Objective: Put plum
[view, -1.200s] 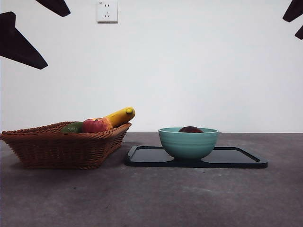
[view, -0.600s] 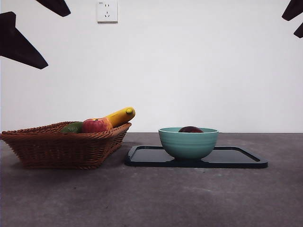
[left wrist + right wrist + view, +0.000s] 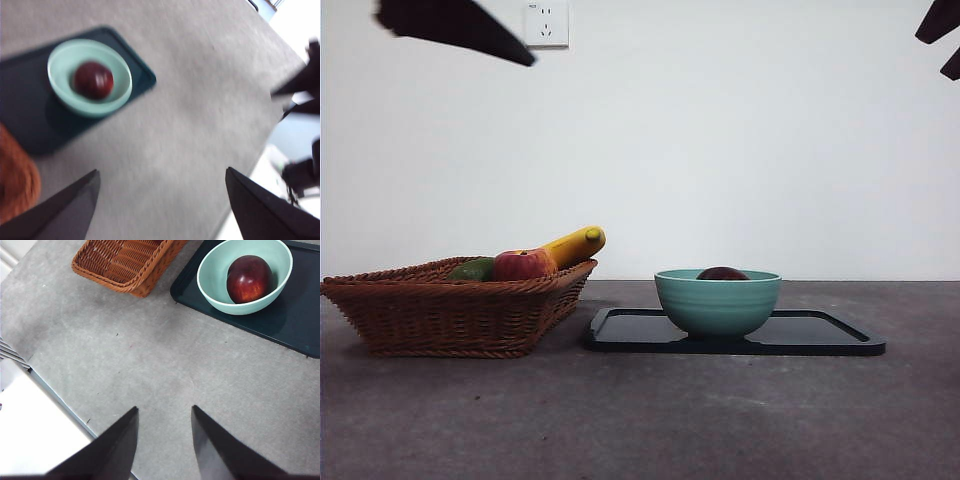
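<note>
The dark maroon plum (image 3: 723, 273) lies inside the teal bowl (image 3: 718, 302) on the black tray (image 3: 820, 335). Only its top shows over the rim in the front view. The left wrist view shows the plum (image 3: 93, 80) in the bowl (image 3: 65, 60) from high up, blurred. The right wrist view shows the plum (image 3: 249, 278) in the bowl (image 3: 215, 275). My left gripper (image 3: 160, 195) is open and empty, high over the table; it is the dark shape at the front view's top left (image 3: 455, 22). My right gripper (image 3: 164, 412) is open and empty, high above bare table.
A wicker basket (image 3: 460, 310) stands left of the tray, with a green fruit (image 3: 472, 269), a red-and-yellow apple (image 3: 521, 265) and a banana (image 3: 575, 245) in it. The basket also shows in the right wrist view (image 3: 125, 262). The right arm's tip (image 3: 940, 30) waits at the top right corner.
The left arm's dark shape at the top left has swung up and to the right; the lower black wedge at the left edge is gone. Plum, bowl and basket have not moved.
</note>
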